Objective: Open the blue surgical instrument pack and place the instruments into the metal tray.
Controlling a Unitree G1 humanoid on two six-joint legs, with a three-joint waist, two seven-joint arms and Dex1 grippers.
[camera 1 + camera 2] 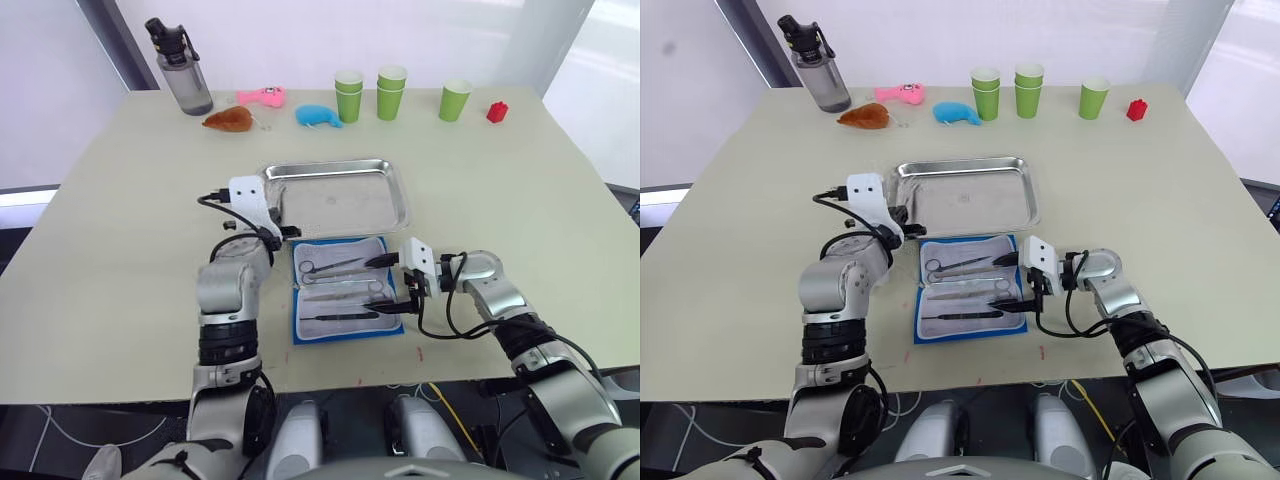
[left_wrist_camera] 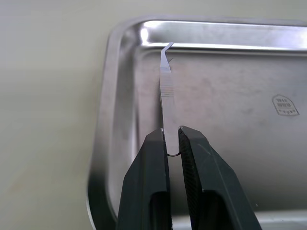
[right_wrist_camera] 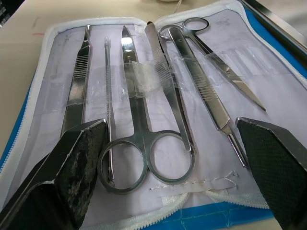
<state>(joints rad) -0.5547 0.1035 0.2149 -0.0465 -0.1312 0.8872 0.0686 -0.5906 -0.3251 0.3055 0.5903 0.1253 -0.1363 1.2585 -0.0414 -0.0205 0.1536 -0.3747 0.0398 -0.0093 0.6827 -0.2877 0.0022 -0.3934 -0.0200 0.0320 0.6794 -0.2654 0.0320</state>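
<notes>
- Blue surgical instrument pack (image 1: 345, 290): lies open and flat on the table (image 1: 120, 230), just beside the near rim of the metal tray (image 1: 340, 197); pale lining up.
- Instruments (image 3: 144, 96): several in the pack under clear straps — scissors, forceps, a thin probe, flat-handled tools. Their long axes run side by side along the pack's length, one pair of ring handles toward the right pincer, the other away from it.
- Left pincer (image 2: 172, 143): clenched on one slim bent-tipped instrument (image 2: 165, 81), held over the tray's left end, tip pointing into the tray bottom near the rim. Judged ready for release.
- Right pincer (image 3: 172, 139): released, jaws spread wide, poised directly at the pack's right end; the nearer arm for the remaining tools.
- Judgement: next pick lies straight ahead of the right pincer, which would have to close across a handle.
</notes>
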